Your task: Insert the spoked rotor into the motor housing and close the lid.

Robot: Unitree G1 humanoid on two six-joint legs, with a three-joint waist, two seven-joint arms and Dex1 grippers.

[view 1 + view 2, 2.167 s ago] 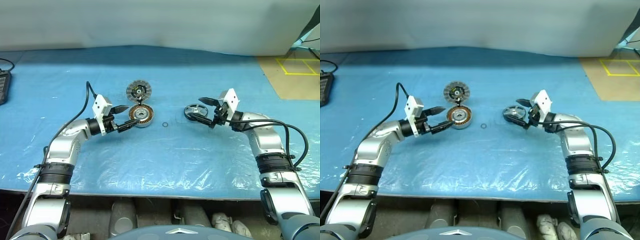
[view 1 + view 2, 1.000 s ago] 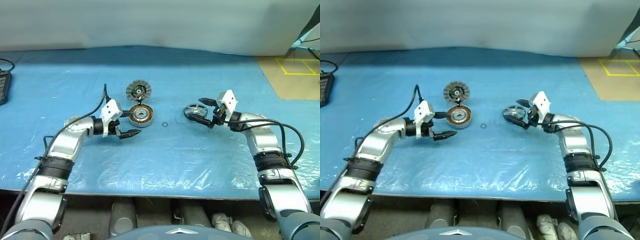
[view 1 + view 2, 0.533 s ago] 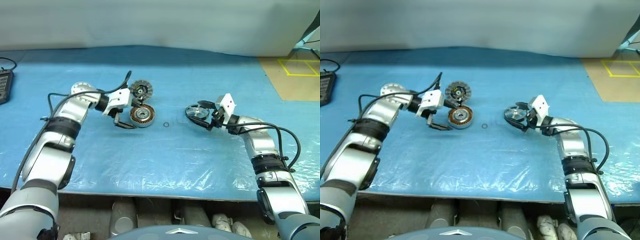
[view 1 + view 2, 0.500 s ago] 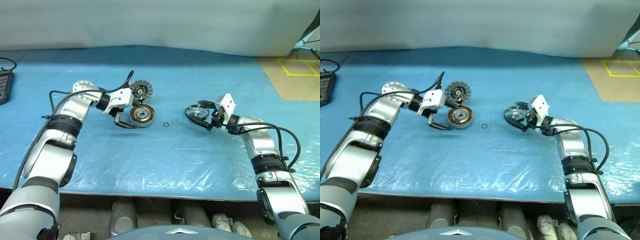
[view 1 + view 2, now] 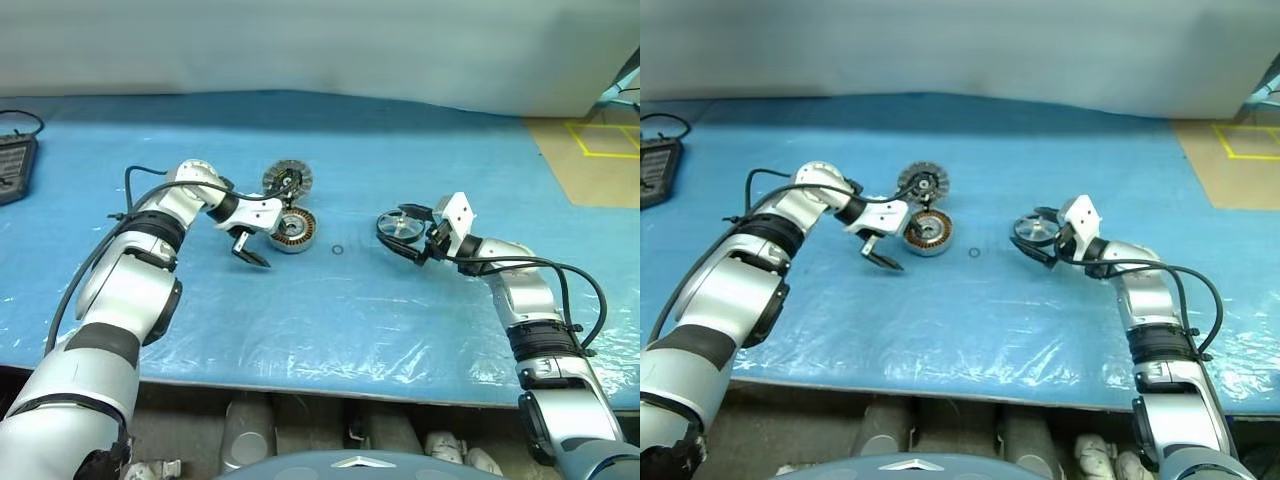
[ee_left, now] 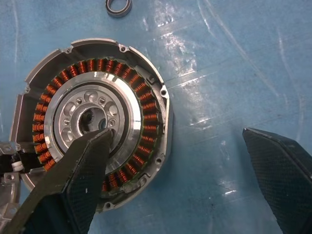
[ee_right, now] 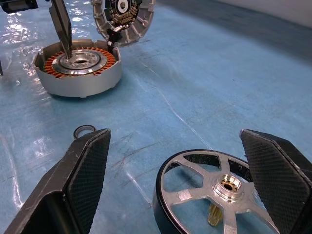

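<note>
Spoked rotor (image 7: 209, 192) lies btwn open right pincer (image 7: 183, 183) fingers, untouched.

No text, label, brand or number could be read anywhere in these views. The only marking was a set of yellow lines (image 5: 600, 140) taped in a box pattern on the brown patch at the far right corner of the table top, and they carried no writing. The small circuit board at the middle of the lid (image 7: 123, 7) was too fine to make out any print.
</note>
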